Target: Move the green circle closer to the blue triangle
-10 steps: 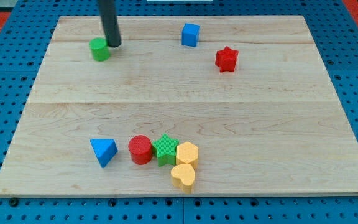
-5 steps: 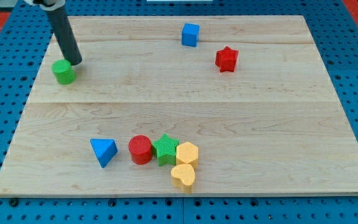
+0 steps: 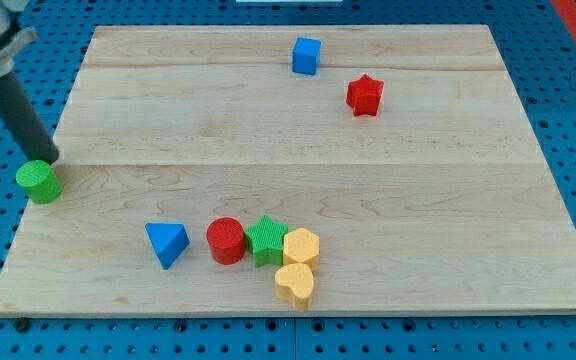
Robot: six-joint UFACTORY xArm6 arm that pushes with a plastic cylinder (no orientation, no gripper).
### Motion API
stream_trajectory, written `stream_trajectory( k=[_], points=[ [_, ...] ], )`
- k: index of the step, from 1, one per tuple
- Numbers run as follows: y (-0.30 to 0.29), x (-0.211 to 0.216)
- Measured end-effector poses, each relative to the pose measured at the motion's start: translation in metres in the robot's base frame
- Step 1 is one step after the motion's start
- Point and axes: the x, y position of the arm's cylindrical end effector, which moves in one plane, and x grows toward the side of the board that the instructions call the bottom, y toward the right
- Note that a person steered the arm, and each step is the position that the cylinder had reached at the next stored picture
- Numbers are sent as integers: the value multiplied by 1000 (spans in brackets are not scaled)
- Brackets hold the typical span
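The green circle (image 3: 39,182) sits at the board's left edge, about halfway down the view. My tip (image 3: 48,160) touches its upper right side; the dark rod rises toward the view's top left. The blue triangle (image 3: 168,243) lies near the board's bottom edge, to the lower right of the green circle, well apart from it.
A red circle (image 3: 226,240), green star (image 3: 267,240) and two yellow blocks (image 3: 301,245) (image 3: 294,282) cluster right of the triangle. A blue cube (image 3: 306,55) and red star (image 3: 365,95) lie at the top right. The wooden board (image 3: 368,180) rests on a blue pegboard.
My tip has pushed the green circle from the board's top left down and to the left, to the left edge. The other blocks have not moved.
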Motion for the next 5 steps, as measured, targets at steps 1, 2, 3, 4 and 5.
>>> stream_trajectory(
  k=[1, 2, 3, 4, 5],
  points=[
    [-10, 3],
    [-7, 25],
    [21, 51],
    [65, 74],
    [110, 89]
  ],
)
